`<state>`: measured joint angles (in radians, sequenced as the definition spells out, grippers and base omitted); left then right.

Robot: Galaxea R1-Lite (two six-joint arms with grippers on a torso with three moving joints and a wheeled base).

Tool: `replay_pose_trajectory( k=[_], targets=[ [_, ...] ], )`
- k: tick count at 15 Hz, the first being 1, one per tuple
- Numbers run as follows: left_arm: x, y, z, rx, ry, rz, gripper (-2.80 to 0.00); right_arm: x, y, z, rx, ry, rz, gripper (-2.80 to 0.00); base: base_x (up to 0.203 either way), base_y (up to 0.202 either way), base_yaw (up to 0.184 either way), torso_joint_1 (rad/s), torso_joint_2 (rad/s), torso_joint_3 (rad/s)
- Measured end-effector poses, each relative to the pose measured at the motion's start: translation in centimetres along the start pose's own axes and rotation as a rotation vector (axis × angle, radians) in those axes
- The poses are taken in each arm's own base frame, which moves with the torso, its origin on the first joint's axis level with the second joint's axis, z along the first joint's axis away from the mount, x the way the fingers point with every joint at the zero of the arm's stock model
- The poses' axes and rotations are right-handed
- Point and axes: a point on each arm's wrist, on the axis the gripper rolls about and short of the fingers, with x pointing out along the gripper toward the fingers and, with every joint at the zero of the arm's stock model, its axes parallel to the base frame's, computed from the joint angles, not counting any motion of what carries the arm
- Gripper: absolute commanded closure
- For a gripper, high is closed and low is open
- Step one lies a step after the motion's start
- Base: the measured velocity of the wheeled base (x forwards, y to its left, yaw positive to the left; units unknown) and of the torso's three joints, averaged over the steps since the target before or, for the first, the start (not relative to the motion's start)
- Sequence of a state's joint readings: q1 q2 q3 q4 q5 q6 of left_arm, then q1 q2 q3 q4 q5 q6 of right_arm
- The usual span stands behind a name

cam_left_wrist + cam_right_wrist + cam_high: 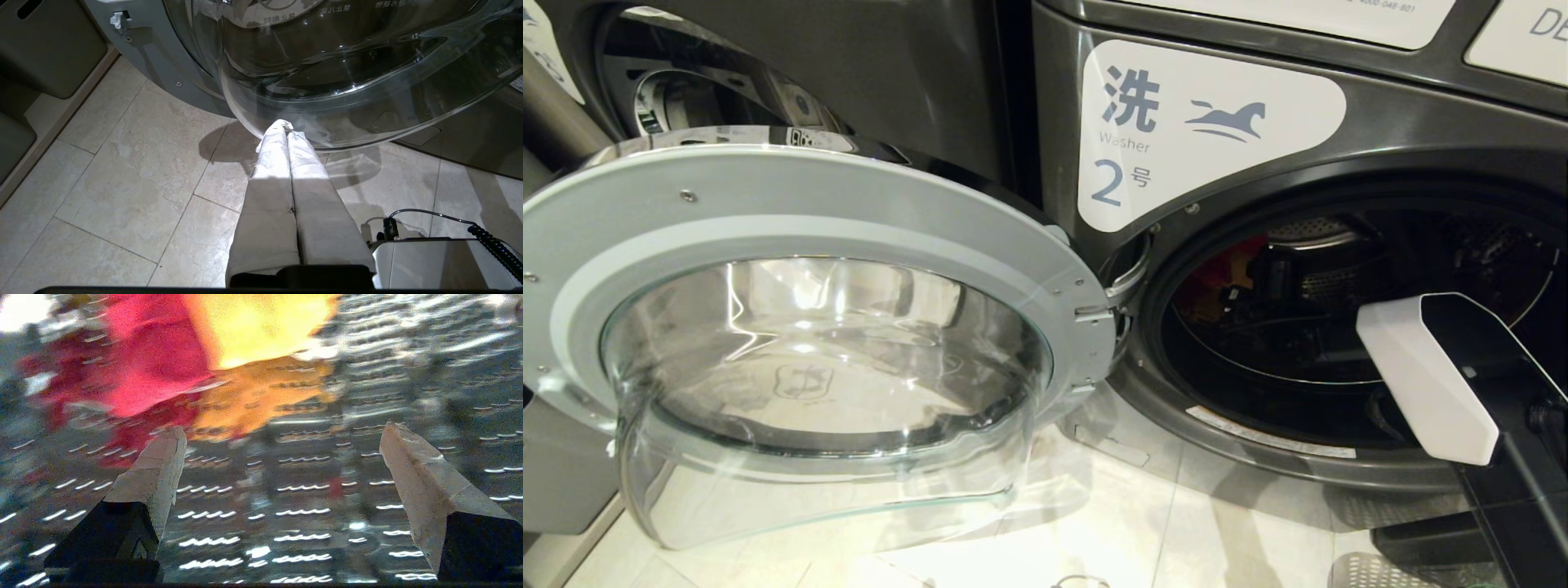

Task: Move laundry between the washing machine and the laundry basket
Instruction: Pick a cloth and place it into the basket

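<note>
Right claw agape, laundry seemingly just beyond.

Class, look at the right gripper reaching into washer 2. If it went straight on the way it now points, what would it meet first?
Probably the drum wall. The right gripper is open and empty; the perforated metal lies straight ahead between its fingers. The laundry, red and yellow, sits beyond and to one side of that line, though depth is hard to judge.

Pale stone-look floor tiles lay in front — light glared off them — with a grey bin beside the floor's edge.
</note>
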<state>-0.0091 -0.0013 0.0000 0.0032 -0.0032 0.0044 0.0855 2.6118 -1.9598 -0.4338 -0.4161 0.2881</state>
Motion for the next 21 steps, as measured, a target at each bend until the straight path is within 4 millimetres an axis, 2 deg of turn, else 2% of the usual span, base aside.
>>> replay_pose_trajectory(
  k=[12, 21],
  targets=[
    [0.0, 0.0, 0.0, 0.000, 0.000, 0.000, 0.00, -1.8, 0.4, 1.4, -0.048, 0.098, -0.017, -2.80, 0.000, 0.000, 0.000, 0.000, 0.00, 0.000],
    [0.0, 0.0, 0.0, 0.000, 0.000, 0.000, 0.00, -2.5, 0.6, 2.7, -0.071, 0.082, -0.008, -2.80, 0.000, 0.000, 0.000, 0.000, 0.00, 0.000]
  ],
)
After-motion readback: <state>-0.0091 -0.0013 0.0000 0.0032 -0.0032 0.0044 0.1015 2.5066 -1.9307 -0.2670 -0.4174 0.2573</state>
